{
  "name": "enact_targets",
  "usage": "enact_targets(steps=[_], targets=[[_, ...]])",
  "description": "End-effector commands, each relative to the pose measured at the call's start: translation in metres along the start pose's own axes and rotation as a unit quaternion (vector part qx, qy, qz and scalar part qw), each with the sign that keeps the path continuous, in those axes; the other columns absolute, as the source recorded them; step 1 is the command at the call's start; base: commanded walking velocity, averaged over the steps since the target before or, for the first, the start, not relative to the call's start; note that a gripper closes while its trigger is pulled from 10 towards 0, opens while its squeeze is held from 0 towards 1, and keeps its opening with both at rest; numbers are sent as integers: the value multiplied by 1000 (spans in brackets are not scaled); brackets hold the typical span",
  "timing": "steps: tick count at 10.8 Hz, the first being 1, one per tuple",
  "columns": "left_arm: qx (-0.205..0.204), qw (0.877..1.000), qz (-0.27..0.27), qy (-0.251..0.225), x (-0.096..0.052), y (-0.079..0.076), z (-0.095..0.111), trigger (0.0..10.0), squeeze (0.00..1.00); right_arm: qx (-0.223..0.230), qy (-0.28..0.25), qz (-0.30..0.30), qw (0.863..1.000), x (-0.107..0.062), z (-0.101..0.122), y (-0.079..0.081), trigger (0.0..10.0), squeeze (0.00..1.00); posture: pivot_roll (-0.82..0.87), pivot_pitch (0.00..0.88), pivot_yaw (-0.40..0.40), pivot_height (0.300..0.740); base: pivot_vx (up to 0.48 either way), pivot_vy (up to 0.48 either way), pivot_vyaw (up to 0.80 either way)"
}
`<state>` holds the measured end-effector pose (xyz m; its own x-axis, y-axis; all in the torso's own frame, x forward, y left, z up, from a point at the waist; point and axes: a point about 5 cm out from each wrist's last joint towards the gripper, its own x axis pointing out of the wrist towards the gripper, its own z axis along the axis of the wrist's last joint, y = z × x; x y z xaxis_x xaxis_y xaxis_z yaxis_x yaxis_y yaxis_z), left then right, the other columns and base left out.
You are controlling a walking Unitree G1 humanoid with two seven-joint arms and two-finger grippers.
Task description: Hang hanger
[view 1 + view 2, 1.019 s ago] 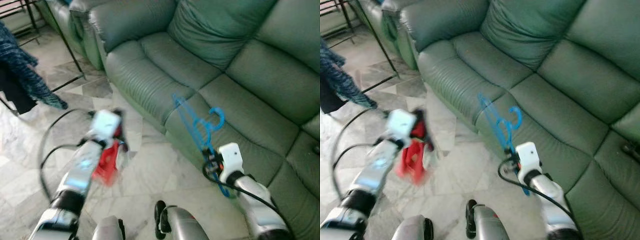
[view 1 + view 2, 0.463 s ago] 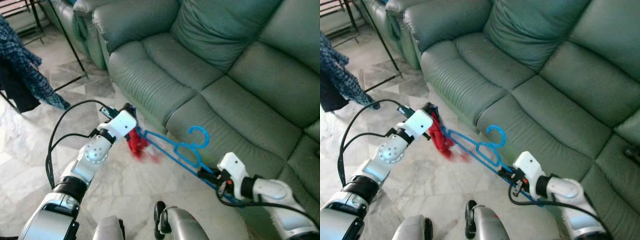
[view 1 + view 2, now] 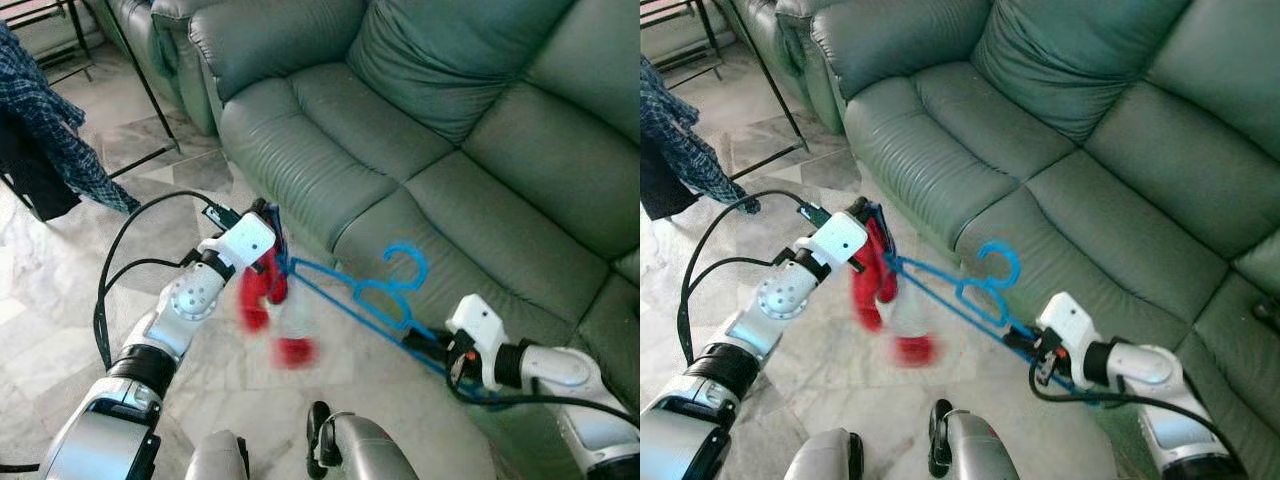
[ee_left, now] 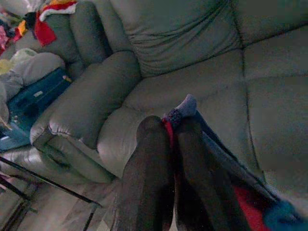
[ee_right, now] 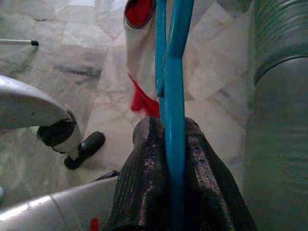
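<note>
Since half a second ago the red-and-white cloth (image 3: pixel 268 310) has dropped lower off the left end of the hanger and swings blurred over the pale marble floor (image 3: pixel 60 270); the arms sit about the same. Far left, a dark plaid garment (image 3: pixel 55 140) hangs by a black metal rack leg (image 3: pixel 150 90).

The left gripper (image 3: pixel 272 232), just off the front edge of the green leather sofa (image 3: pixel 420 120), has its fingers (image 4: pixel 149 159) pressed together on the cloth and apparently clear of the hanger's left tip, though the wrist view is too dark to be sure.

The thin blue plastic hanger (image 3: pixel 370 300) spans between the two grippers in the air, just in front of the sofa seat's front edge, hook pointing up.

The right gripper (image 3: pixel 440 345) is clamped on the hanger's right end, with the blue bar running between its fingers (image 5: pixel 149 178).

Handling: the hanger is light, stiff and smooth, likely to twist in a pinch; better held near the hook neck. The cloth is limp and could slide off.
</note>
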<state>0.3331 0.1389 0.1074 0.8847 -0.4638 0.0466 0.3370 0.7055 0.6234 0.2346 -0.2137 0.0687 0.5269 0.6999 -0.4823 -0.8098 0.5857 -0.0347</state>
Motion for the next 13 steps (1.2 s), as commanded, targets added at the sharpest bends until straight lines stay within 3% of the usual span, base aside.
enact_targets(steps=[1, 2, 4, 5, 6, 7, 8, 9, 10, 11, 13], targets=[[-18, 1000, -8, -21, 1, -1, 9, 10000, 0, 11, -4, -24, 1000, -1, -3, -5, 10000, 0, -51, 193, -65, 740, 0, 0, 0], [-31, 997, -35, -56, 3, -5, 29, 10000, 0, 32, -27, -74, 996, 7, -1, -12, 10000, 0, -44, 191, -65, 740, 0, 0, 0], [-31, 994, -62, -86, 4, -10, 46, 10000, 0, 41, -35, -133, 990, 10, -1, -23, 10000, 0, -43, 193, -64, 740, 0, 0, 0], [-37, 992, -70, -94, 5, -12, 51, 10000, 0, 50, -37, -142, 988, 11, -2, -26, 10000, 0, -44, 194, -63, 740, 0, 0, 0], [-53, 986, -90, -128, 6, -18, 71, 10000, 0, 64, -50, -154, 985, 12, -2, -29, 10000, 0, -47, 192, -62, 740, 0, 0, 0], [-58, 985, -94, -133, 7, -23, 74, 10000, 0, 68, -65, -144, 985, 13, 2, -28, 10000, 0, -46, 191, -62, 740, 0, 0, 0], [-24, 986, -113, -119, 7, -31, 67, 10000, 0, 53, -69, -150, 985, 9, 8, -30, 10000, 0, -49, 190, -62, 740, 0, 0, 0], [-32, 990, -103, -92, 8, -31, 57, 10000, 0, 46, -70, -158, 984, 3, 9, -35, 10000, 0, -56, 189, -62, 740, 0, 0, 0], [-11, 994, -86, -69, 8, -28, 46, 10000, 0, 39, -69, -156, 985, -5, 10, -39, 10000, 0, -66, 188, -59, 740, 0, 0, 0], [-2, 1000, -23, -18, 10, -13, 26, 10000, 0, 28, -56, -91, 994, -15, 11, -29, 10000, 0, -74, 187, -59, 740, 0, 0, 0], [-2, 1000, -22, -22, 10, -8, 26, 10000, 0, 16, -26, -26, 999, -16, 8, -15, 10000, 0, -75, 187, -59, 740, 0, 0, 0]])
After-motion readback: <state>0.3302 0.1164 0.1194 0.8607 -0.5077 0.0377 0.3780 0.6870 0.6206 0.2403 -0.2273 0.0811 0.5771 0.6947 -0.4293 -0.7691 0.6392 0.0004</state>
